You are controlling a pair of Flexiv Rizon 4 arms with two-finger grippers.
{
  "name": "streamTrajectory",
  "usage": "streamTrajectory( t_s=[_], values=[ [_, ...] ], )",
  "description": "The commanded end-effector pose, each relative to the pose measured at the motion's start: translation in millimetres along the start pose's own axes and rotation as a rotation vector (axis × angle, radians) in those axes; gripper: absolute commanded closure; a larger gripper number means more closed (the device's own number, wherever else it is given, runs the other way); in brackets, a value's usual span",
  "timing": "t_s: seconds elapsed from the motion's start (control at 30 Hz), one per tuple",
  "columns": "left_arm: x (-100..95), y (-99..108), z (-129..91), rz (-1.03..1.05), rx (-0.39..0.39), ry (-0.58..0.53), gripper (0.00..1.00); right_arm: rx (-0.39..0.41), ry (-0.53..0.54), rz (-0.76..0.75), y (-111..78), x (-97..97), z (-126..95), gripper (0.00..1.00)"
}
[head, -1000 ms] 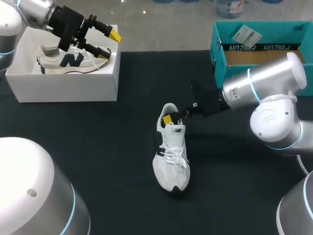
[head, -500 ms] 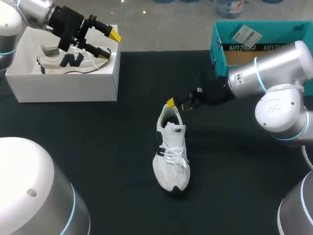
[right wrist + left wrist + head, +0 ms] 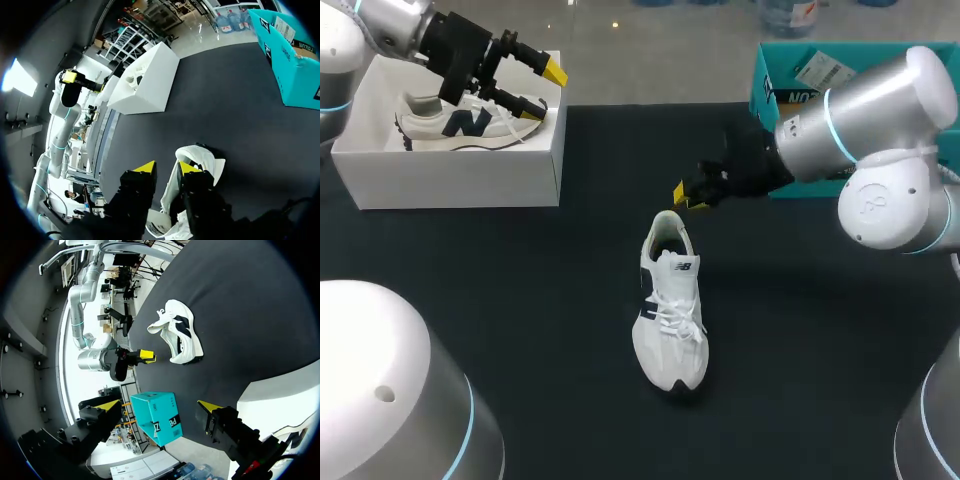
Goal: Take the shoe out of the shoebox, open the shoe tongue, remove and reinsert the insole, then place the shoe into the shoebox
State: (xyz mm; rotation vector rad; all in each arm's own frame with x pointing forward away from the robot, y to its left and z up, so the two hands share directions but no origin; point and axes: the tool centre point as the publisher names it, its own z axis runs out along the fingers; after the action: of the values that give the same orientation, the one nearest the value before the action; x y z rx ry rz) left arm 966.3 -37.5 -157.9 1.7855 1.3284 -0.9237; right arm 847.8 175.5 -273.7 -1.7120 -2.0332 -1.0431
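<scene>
A white shoe (image 3: pixel 670 310) with dark side marks lies on the black table, toe toward me; it also shows in the left wrist view (image 3: pixel 180 332). My right gripper (image 3: pixel 687 196) hovers just behind and above the shoe's heel (image 3: pixel 197 157). Its fingers stand close together with a small gap and nothing between them, and it is closing. My left gripper (image 3: pixel 546 88) hangs wide open over the white shoebox (image 3: pixel 450 180), empty. A second white shoe (image 3: pixel 460 125) lies inside that box.
A teal shoebox (image 3: pixel 767 85) stands at the back right, behind my right arm, and shows past my left gripper (image 3: pixel 157 415). The white shoebox (image 3: pixel 150 80) is at the back left of the table.
My right gripper has drawn back out of the shoe's opening, up and toward the back right, and its fingers have come closer together. The shoe and my left arm have stayed put.
</scene>
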Motion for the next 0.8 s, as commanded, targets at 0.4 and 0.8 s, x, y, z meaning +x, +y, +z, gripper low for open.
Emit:
streamTrajectory(
  t_s=[0.4,0.8],
  values=[
    [0.1,0.7,-0.3,0.001,0.003,0.002,0.0,0.024,-0.171,0.017,3.2,8.8,8.8,1.0],
    [0.1,0.7,-0.3,0.001,0.003,0.002,0.0,0.107,-0.474,0.17,-7.4,-4.6,33.5,1.0]
  ],
)
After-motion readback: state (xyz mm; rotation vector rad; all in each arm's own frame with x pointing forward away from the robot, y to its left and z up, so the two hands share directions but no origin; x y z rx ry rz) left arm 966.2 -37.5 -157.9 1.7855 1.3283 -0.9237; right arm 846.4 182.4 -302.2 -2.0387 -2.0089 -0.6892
